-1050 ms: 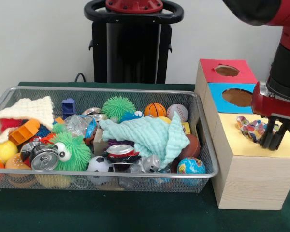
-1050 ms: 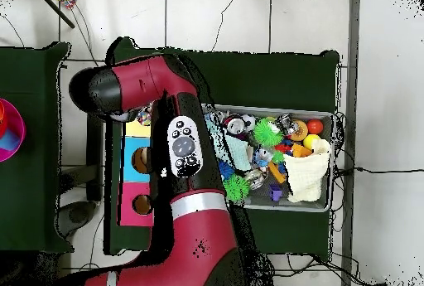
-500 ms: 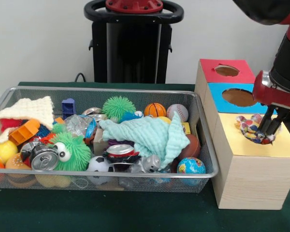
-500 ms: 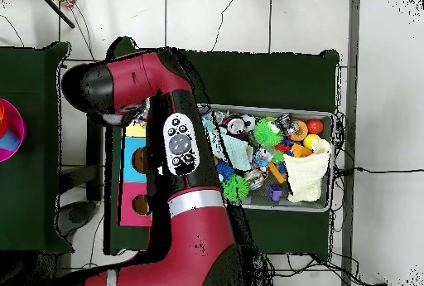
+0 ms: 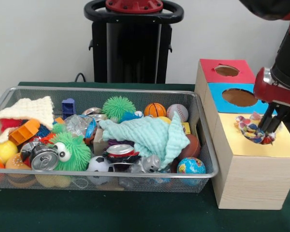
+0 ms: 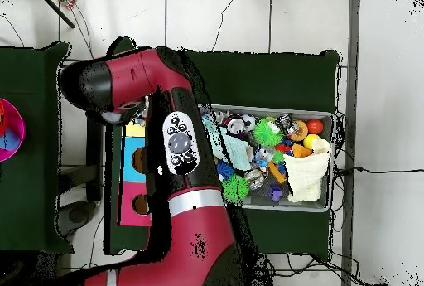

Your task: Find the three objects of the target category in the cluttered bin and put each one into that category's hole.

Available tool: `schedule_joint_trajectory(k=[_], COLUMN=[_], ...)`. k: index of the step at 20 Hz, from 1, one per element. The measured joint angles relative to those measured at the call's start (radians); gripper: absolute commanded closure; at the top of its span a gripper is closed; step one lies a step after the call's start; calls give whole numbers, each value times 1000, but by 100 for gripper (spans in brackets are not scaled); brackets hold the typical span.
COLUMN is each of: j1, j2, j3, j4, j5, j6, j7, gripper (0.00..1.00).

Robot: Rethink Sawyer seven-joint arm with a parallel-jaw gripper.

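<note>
Front view: gripper over the yellow top of the wooden box, right of the wire bin; fingers narrow, pushing at a crumpled colourful wrapper at the yellow section's hole. Blue and red sections beyond, holes uncovered. Bin crowded: mint cloth, green spiky ball, crushed can.

Overhead view: red arm across the box; gripper and wrapper hidden beneath.

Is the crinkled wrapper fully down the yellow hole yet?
No, the crinkled wrapper still bulges out of the yellow panel beside the gripper.
</note>
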Motion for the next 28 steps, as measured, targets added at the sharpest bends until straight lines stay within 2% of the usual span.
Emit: schedule_joint_trajectory(k=[6,11,14,22,28], j1=[0,0,-1,-2,-9], j2=[35,104,122,125,113], j3=[7,21,28,45,54], j4=[-36,-64,-72,-91,-92], j5=[-41,-103,-115,-119,-114], j6=[-23,-54,-49,-5,2], j7=[-22,-83,-118,-178,-179], gripper=[100,100,100,100,100])
